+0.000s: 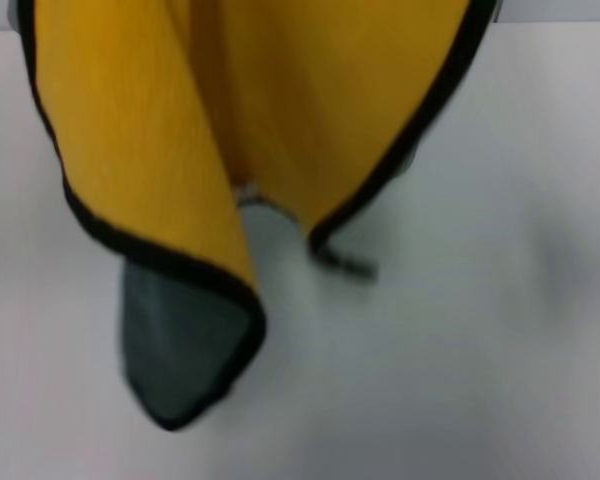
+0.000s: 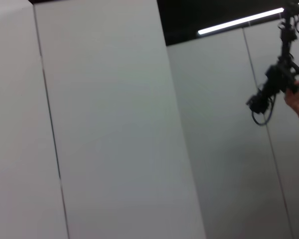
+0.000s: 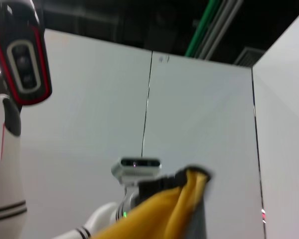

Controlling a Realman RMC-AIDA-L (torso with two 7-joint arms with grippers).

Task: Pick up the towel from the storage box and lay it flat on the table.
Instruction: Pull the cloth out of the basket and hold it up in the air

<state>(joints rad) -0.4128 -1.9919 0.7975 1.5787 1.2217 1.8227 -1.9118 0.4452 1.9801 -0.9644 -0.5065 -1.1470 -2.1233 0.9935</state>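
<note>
The towel (image 1: 140, 120) hangs close in front of the head camera, with its yellow face towards me and black piping along its edges. A lower corner folds over and shows the grey-teal face (image 1: 180, 350). It hangs above the white table (image 1: 500, 350). In the right wrist view my left gripper (image 3: 159, 186), under its wrist camera, is shut on a bunched yellow edge of the towel (image 3: 164, 214), held up high. My right gripper is not in view. The storage box is out of view.
A small dark bit of the towel's edge (image 1: 345, 262) trails near the table. The left wrist view shows white wall panels (image 2: 109, 124) and a black camera rig (image 2: 274, 84) held by a person's hand. My head (image 3: 20, 55) shows in the right wrist view.
</note>
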